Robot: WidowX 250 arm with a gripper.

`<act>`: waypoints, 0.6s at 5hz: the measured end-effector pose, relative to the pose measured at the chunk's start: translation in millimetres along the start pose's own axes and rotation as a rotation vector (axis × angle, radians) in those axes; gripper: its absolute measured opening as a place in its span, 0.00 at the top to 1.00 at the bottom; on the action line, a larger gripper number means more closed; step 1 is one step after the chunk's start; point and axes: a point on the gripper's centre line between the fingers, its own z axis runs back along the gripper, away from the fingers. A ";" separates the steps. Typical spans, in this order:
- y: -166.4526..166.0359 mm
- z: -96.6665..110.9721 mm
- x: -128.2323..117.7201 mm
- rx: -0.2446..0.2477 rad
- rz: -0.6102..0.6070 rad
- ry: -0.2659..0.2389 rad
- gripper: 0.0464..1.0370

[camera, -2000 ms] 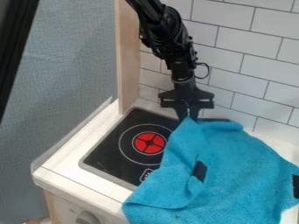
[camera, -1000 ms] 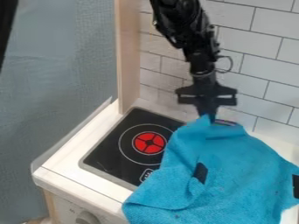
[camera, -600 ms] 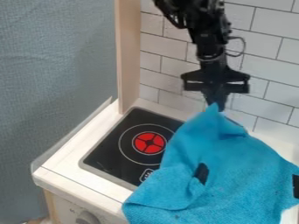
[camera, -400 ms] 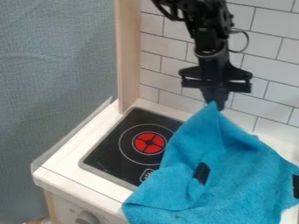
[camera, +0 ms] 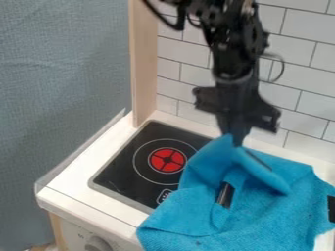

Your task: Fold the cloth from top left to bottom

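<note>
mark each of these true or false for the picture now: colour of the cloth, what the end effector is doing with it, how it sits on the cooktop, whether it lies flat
1. The cloth is blue. True.
2. The end effector is holding a raised part of the cloth. True.
3. The cloth hides all of the black cooktop. False: the part with the red circle is uncovered.
4. The cloth lies completely flat. False: its upper part is lifted and creased.
5. The end effector hangs right over the red circle. False: it is to the right of it in the view.
</note>
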 end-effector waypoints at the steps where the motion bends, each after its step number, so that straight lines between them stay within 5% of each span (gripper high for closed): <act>1: 4.9 -8.5 -15.6 0.025 -0.048 0.024 1.00; 3: 17.4 -60.8 -46.9 0.084 -0.146 0.171 1.00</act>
